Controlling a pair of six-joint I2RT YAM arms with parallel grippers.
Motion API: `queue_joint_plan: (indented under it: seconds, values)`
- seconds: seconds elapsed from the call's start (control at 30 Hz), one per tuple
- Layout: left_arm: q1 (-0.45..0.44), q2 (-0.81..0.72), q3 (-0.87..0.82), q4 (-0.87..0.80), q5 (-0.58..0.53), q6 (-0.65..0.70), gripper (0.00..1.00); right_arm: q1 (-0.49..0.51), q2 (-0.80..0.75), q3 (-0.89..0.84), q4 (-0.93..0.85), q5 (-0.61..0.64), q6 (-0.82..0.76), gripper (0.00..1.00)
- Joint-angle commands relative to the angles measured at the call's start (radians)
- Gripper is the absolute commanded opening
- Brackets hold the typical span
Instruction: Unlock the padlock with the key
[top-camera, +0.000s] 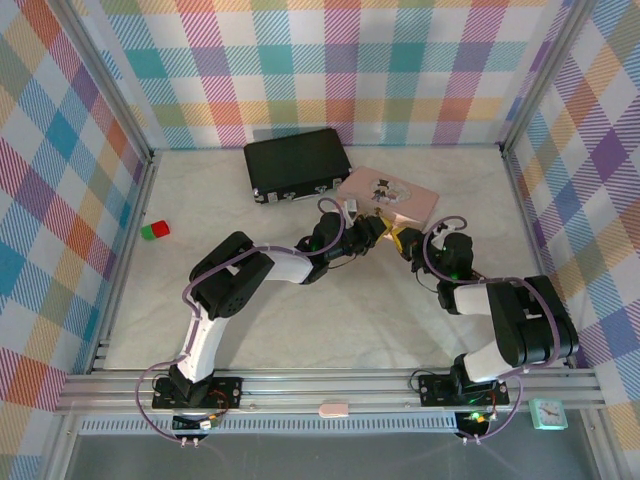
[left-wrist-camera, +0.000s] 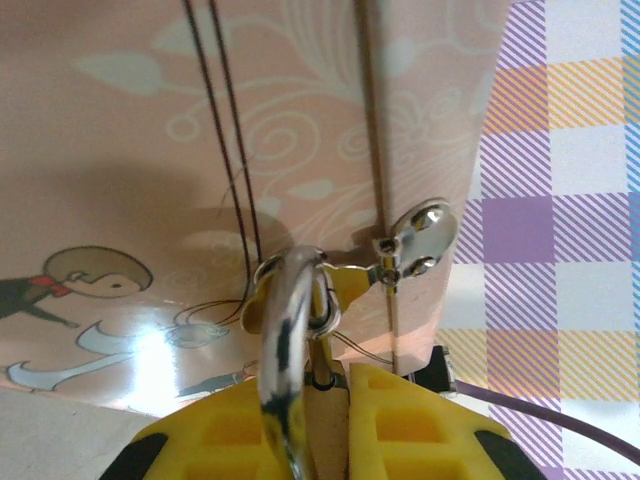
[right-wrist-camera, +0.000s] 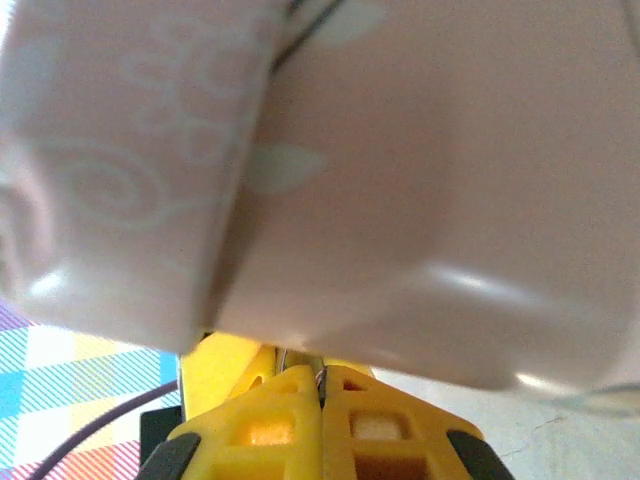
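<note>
Both arms meet at the near edge of the pale pink cartoon-printed box (top-camera: 392, 190) toward the back of the table. The left gripper (left-wrist-camera: 325, 405) has its yellow fingers (left-wrist-camera: 420, 430) clamped on the tiny brass-coloured padlock (left-wrist-camera: 283, 400). The padlock's silver shackle (left-wrist-camera: 290, 290) passes through the box's small metal clasp (left-wrist-camera: 420, 235), so the lock is steadied but, by my reading, not yet opened. The right gripper (right-wrist-camera: 322, 395) sits at the near side of the box with its fingers pressed together. Whether the small dark key is pinched there I cannot tell. Inserting, turning and freeing the shackle appear left to do.
</note>
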Motion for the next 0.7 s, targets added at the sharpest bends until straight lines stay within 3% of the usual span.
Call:
queue_joint_plan:
  seconds: [0.0, 0.2, 0.33, 0.5, 0.67]
  values:
    - [-0.037, 0.012, 0.008, 0.218, 0.120, 0.071, 0.00, 0.023, -0.027, 0.005, 0.052, -0.038, 0.162, 0.00]
    - [-0.033, 0.078, -0.039, 0.424, 0.149, 0.196, 0.00, 0.018, -0.038, 0.009, 0.107, -0.032, 0.578, 0.00]
    - [-0.040, 0.126, -0.027, 0.443, 0.165, 0.237, 0.00, 0.021, -0.032, 0.030, 0.162, -0.004, 0.742, 0.00]
    - [-0.043, 0.158, -0.014, 0.445, 0.165, 0.269, 0.00, 0.021, -0.035, 0.058, 0.169, 0.026, 0.826, 0.00]
    - [-0.044, 0.154, 0.001, 0.438, 0.156, 0.257, 0.00, 0.012, -0.021, 0.050, 0.115, -0.002, 0.731, 0.00]
